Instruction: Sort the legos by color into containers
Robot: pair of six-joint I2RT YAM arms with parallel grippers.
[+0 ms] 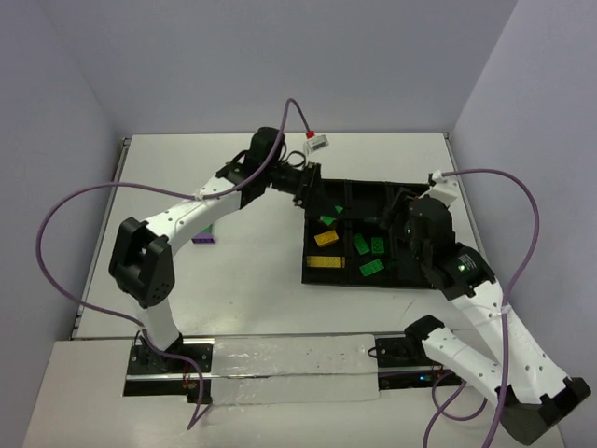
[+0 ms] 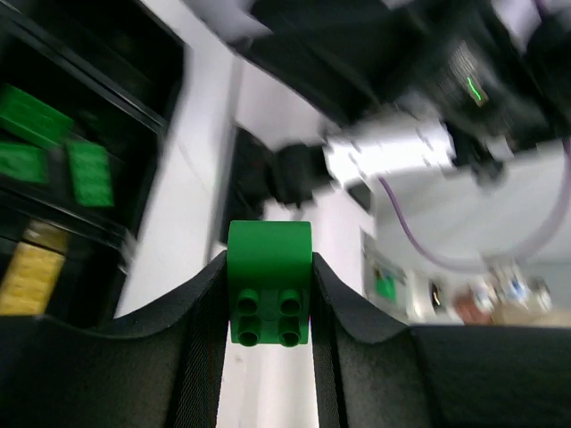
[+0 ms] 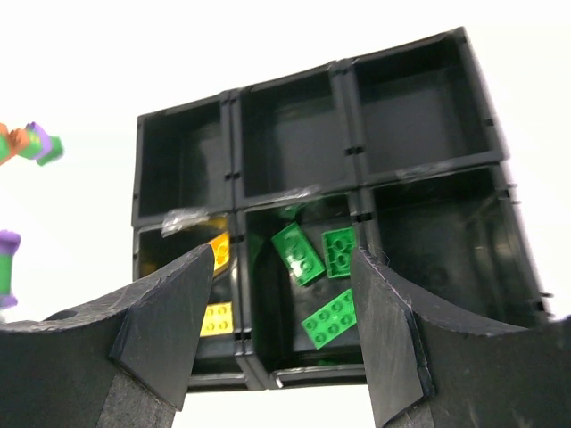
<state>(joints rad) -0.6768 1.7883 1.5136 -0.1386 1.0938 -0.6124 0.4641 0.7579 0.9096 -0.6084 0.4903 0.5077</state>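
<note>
My left gripper [image 2: 269, 267] is shut on a green lego [image 2: 269, 281] with its studs toward the camera. In the top view it [image 1: 312, 201] hangs over the far left part of the black tray [image 1: 410, 280], with the green lego [image 1: 327, 220] at its tip. My right gripper [image 3: 283, 259] is open and empty above the tray's near middle container [image 3: 268, 357], which holds three green legos [image 3: 298, 252]. The near left container holds an orange lego [image 3: 219, 245] and a yellow one [image 3: 216, 318]. In the top view the right gripper [image 1: 392, 222] is over the tray's right half.
A purple lego [image 1: 205, 238] lies on the table under the left arm. The right wrist view shows an orange, purple and green cluster [image 3: 27, 144] and a purple piece [image 3: 7, 259] left of the tray. The other containers [image 3: 410, 98] look empty.
</note>
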